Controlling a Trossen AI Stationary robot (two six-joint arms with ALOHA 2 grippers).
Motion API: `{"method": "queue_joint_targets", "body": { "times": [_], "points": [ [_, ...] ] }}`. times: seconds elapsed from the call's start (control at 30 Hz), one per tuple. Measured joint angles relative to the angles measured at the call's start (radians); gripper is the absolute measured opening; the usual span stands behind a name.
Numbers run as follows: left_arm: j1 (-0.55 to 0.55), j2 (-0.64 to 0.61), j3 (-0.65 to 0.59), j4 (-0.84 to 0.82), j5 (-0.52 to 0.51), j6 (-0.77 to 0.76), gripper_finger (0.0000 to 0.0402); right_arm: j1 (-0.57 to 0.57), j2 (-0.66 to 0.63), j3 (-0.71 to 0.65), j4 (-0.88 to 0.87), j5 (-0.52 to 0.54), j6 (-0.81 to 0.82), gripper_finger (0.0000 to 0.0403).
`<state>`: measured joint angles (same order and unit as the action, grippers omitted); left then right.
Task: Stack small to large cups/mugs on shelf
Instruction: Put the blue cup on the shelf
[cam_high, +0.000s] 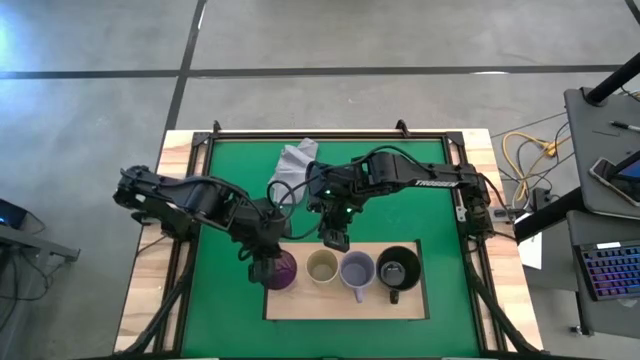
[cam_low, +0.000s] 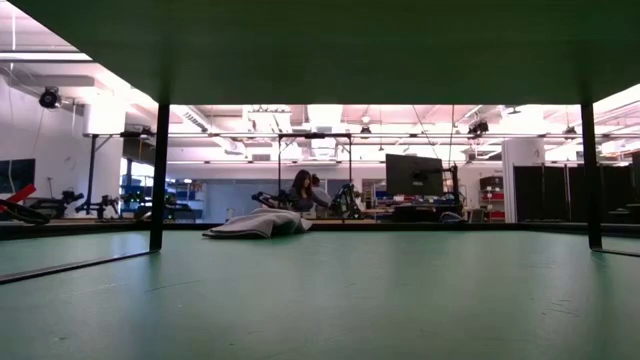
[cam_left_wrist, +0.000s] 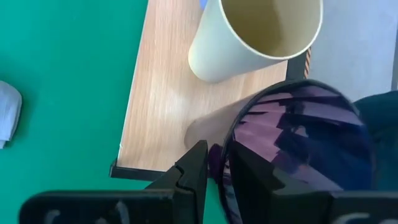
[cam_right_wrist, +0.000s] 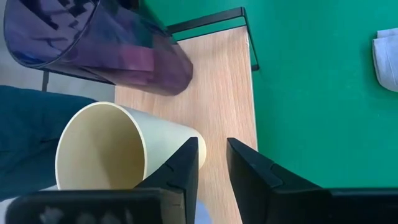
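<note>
Four vessels stand upright in a row on the light wooden shelf (cam_high: 345, 305) near the table's near edge. From left to right they are the dark teal-and-purple tumbler (cam_high: 285, 270), the cream cup (cam_high: 322, 267), the lavender-grey mug (cam_high: 357, 270) and the black mug (cam_high: 398, 268). My left gripper (cam_high: 262, 264) is at the tumbler's left side, shut on its rim. My right gripper (cam_high: 335, 240) hovers just beyond the cream cup (cam_right_wrist: 106, 149), open by a narrow gap, with only bare shelf wood (cam_right_wrist: 217, 74) between its fingers. My left gripper (cam_left_wrist: 217, 165) pinches the tumbler's rim (cam_left_wrist: 231, 134) on the side toward the table's left edge. One finger (cam_left_wrist: 196, 168) is outside the wall and the other finger (cam_left_wrist: 249, 177) is inside the tumbler (cam_left_wrist: 298, 143). The fingers come from above, pointing down. The tumbler stands upright on the shelf (cam_left_wrist: 161, 93).
A crumpled light grey cloth (cam_high: 297, 158) lies on the green mat (cam_high: 400, 200) toward the far edge, also seen in the low view (cam_low: 255, 225). The shelf's right end beyond the black mug is bare wood. A person sits in the room behind the table.
</note>
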<state>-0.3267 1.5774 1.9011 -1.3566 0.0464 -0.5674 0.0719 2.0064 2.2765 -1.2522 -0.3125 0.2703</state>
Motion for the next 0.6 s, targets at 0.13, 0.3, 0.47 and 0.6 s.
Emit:
{"method": "queue_joint_targets", "body": {
  "times": [0.13,0.3,0.47,0.6],
  "points": [
    [0.0,-0.003,0.003,0.005,-0.002,0.0,0.0052,0.0,0.0,0.0,0.0,0.0,0.002,0.0081],
    [0.001,-0.003,0.003,0.006,-0.002,0.006,0.0052,0.0,0.0,0.0,0.0,0.0,0.004,0.0084],
    [0.001,-0.005,0.014,0.012,-0.007,0.006,0.0052,0.0,0.0,0.0,0.0,0.0,0.006,0.008],
    [0.001,-0.008,0.025,0.012,-0.037,0.008,0.0052,0.0,0.0,0.0,0.0,0.0,0.006,0.0083]
  ]
}}
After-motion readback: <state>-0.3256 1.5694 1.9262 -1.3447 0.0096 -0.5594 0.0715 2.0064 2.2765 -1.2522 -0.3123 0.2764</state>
